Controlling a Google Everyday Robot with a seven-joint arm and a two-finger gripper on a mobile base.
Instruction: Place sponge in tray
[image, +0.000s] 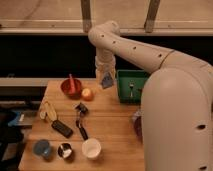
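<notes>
My gripper (106, 75) hangs from the white arm above the back of the wooden table, just left of the green tray (123, 94). It is shut on the light-blue sponge (107, 80), which hangs tilted below the fingers, above the table and beside the tray's left wall. The tray stands at the table's back right, partly hidden by my arm, and a small metal utensil (130, 88) lies inside it.
A red bowl (71, 87) with a utensil and an orange fruit (87, 94) sit left of the gripper. A banana (48, 111), a black device (62, 128), a black brush (80, 120), a blue cup (42, 147), a metal cup (64, 150) and a white cup (91, 148) lie nearer the front.
</notes>
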